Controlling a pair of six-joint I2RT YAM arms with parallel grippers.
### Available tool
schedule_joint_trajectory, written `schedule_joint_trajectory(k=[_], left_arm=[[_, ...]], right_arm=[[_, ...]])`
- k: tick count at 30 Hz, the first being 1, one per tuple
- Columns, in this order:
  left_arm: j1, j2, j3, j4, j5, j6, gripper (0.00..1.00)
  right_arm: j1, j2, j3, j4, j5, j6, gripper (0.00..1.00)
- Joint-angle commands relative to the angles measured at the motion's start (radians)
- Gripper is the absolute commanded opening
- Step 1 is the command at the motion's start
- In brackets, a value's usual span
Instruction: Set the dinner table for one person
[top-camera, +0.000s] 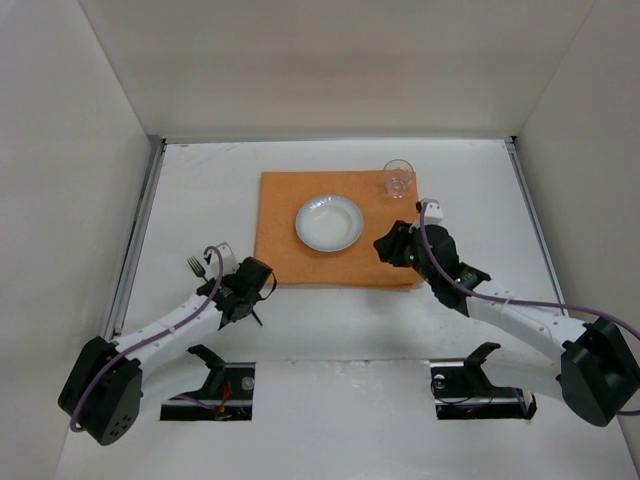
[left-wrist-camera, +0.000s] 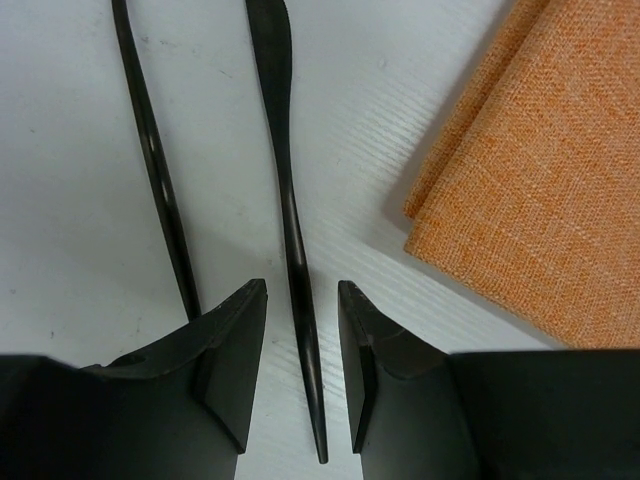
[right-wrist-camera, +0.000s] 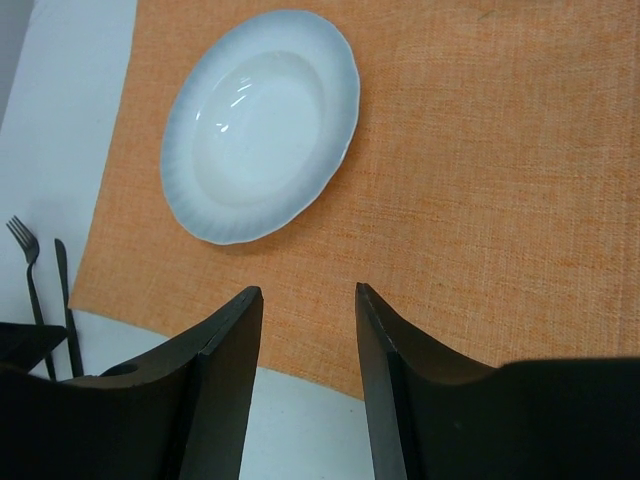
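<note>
On the white dinner table (top-camera: 200, 190) lies an orange placemat (top-camera: 335, 230) with a white plate (top-camera: 329, 222) in its middle. A clear glass (top-camera: 399, 178) stands at the mat's far right corner. A black knife (left-wrist-camera: 290, 200) lies flat on the table left of the mat, and a black fork (left-wrist-camera: 155, 170) lies beside it. My left gripper (left-wrist-camera: 302, 290) is open, its jaws either side of the knife's handle with a gap on both sides. My right gripper (right-wrist-camera: 308, 292) is open and empty above the mat's near right edge.
Metal rails (top-camera: 135, 240) run along the table's left and right sides, with white walls beyond. Two black stands (top-camera: 210, 365) sit by the arm bases at the near edge. The fork's tines (top-camera: 195, 265) point away from the arms.
</note>
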Motion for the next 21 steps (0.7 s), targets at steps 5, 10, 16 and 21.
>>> schedule_joint_trajectory(k=[5, 10, 16, 21], left_arm=[[0.006, 0.045, 0.022, 0.033, 0.005, -0.013, 0.29], [0.009, 0.077, 0.016, 0.042, 0.011, -0.014, 0.22], [0.014, 0.097, -0.02, 0.065, 0.047, -0.037, 0.19], [0.006, 0.097, -0.023, 0.063, 0.053, -0.042, 0.09]], right_arm=[[0.026, -0.001, -0.012, 0.092, -0.005, -0.006, 0.48], [0.026, -0.018, -0.023, 0.095, -0.008, 0.0, 0.49], [0.012, -0.064, -0.044, 0.098, 0.001, 0.006, 0.5], [-0.008, -0.085, -0.055, 0.098, -0.002, 0.018, 0.51]])
